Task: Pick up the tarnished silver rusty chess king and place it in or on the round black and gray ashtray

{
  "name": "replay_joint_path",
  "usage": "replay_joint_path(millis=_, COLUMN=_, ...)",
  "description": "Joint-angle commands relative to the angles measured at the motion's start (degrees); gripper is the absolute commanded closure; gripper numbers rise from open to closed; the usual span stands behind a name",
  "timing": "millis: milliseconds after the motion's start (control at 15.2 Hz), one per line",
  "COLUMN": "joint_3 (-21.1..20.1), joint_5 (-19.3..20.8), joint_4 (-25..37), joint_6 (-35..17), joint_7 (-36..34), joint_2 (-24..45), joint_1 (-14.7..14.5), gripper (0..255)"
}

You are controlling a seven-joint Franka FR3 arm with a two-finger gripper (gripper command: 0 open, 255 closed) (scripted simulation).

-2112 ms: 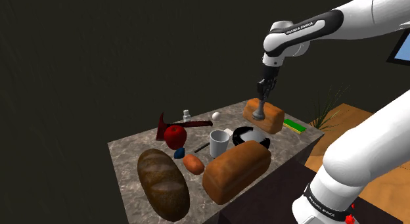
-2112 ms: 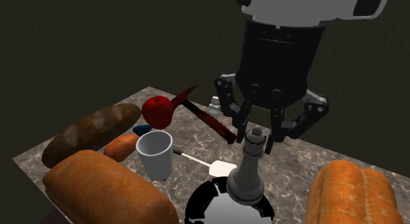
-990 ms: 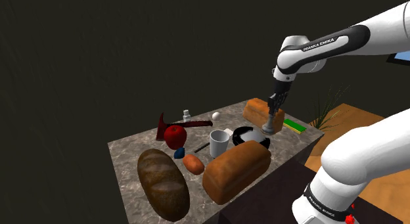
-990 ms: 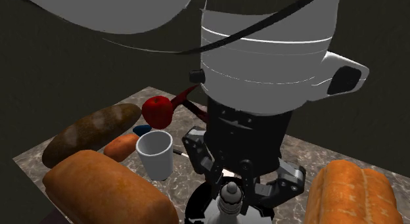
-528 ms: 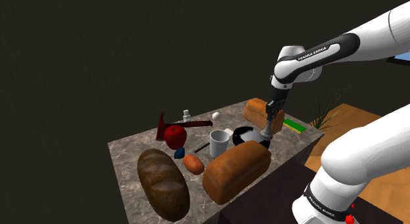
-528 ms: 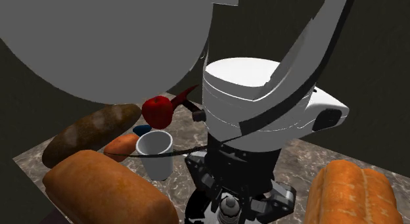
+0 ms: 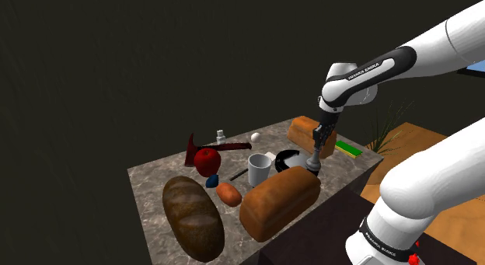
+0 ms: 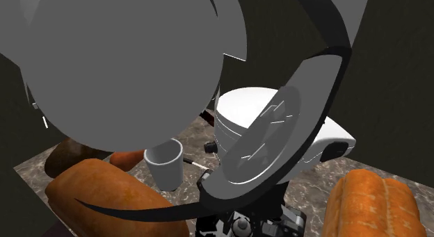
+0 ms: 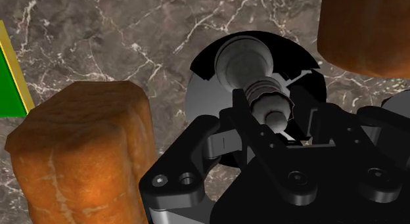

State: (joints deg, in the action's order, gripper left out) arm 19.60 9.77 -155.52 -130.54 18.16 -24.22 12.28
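My black gripper (image 7: 315, 144) is shut on the grey chess king (image 7: 312, 156), clasping it near its head. In the wrist view the king (image 9: 257, 90) points away from the gripper (image 9: 276, 119), and its round base hangs over the upper side of the round black and grey ashtray (image 9: 197, 103). The ashtray (image 7: 289, 158) lies on the marble table between the white mug (image 7: 259, 169) and the back loaf (image 7: 305, 131). I cannot tell whether the base touches the ashtray. In the second exterior view the arm hides most of the scene; the king's top (image 8: 241, 229) peeks out low down.
An orange loaf (image 7: 280, 200) lies close in front of the ashtray, and a dark loaf (image 7: 192, 217) lies further toward the shoulder view's left. An apple (image 7: 207, 159), a red pick (image 7: 204, 147), a carrot (image 7: 228, 194) and a green-yellow block (image 7: 350, 148) also share the table (image 7: 148, 182).
The gripper carried the king above the ashtray toward its right edge in the shoulder view, then lowered it steadily toward that edge. The grip has stayed shut throughout.
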Motion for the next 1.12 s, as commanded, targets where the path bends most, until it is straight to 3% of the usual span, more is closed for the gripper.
replay_joint_path(millis=0, joint_3=0.0, joint_5=0.0, joint_4=0.0, joint_6=-0.1, joint_7=0.0, joint_2=0.0, joint_1=0.0, gripper=255)
replay_joint_path(millis=198, joint_3=0.0, joint_5=0.0, joint_4=0.0, joint_6=-0.1, joint_7=0.0, joint_2=0.0, joint_1=0.0, gripper=255)
replay_joint_path(millis=264, joint_3=0.0, joint_5=0.0, joint_4=0.0, joint_6=-0.1, joint_7=0.0, joint_2=0.0, joint_1=0.0, gripper=0)
replay_joint_path(millis=594, joint_3=0.0, joint_5=0.0, joint_4=0.0, joint_6=-0.1, joint_7=0.0, joint_2=0.0, joint_1=0.0, gripper=0)
replay_joint_path(millis=858, joint_3=-1.3, joint_5=-0.1, joint_4=4.3, joint_6=8.9, joint_7=-0.3, joint_2=-4.7, joint_1=0.2, gripper=0)
replay_joint_path(millis=1056, joint_3=-1.3, joint_5=-0.2, joint_4=4.3, joint_6=8.9, joint_7=-0.3, joint_2=-4.7, joint_1=0.2, gripper=0)
